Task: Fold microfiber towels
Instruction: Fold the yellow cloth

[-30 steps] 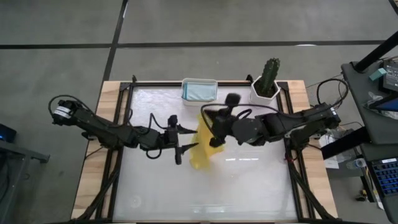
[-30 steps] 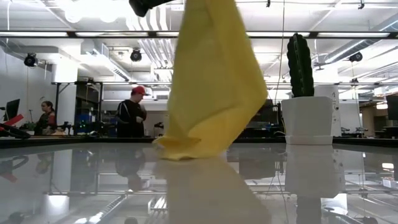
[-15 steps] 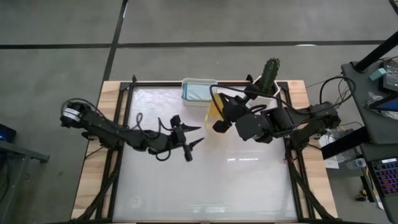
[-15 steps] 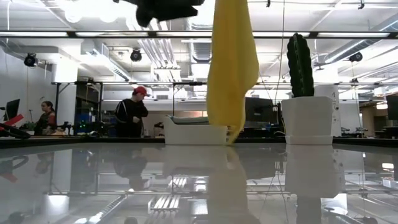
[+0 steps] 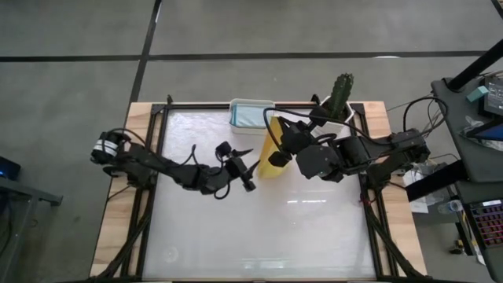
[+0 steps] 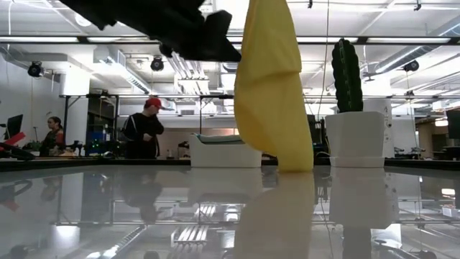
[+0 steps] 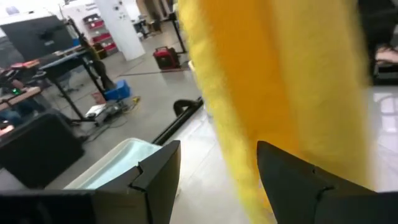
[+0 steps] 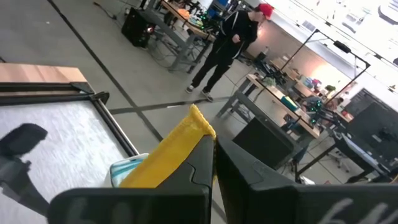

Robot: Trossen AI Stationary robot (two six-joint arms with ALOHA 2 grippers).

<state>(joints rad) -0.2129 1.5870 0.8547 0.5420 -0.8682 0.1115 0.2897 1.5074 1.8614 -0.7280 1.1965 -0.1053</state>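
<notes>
- Above the middle of the bench (image 5: pixel 259 236), toward its far edge, the right gripper (image 5: pixel 277 142) is clenched on the top of the yellow towel (image 5: pixel 272 154), which hangs down from it in a long, narrow drape; in the low view the yellow towel (image 6: pixel 271 86) reaches to about the bench surface, though whether its bottom edge touches cannot be told.
- Just beside the hanging cloth, the left gripper (image 5: pixel 245 167) has its fingers spread apart with nothing between them; its wrist view shows the yellow towel (image 7: pixel 273 93) close ahead of those fingers (image 7: pixel 155 180).
- Judging by this, the step in hand is getting a second hold on the hanging towel, so that it can be spread out before it is folded.
- Next, I judge, the left gripper must close on a free edge or lower corner, not on a bunched fold, and the cloth may swing as it is approached.
- At the far edge sits a white tub (image 5: pixel 252 112) holding pale blue cloth, seemingly a towel already put away; how many lie in it cannot be told.
- Beside it, to the right, a white pot (image 5: pixel 336 115) holds a cactus (image 5: pixel 340 93).
- Beyond the bench, the low view shows two people (image 6: pixel 142 128) in the room, well apart from the arms.
</notes>
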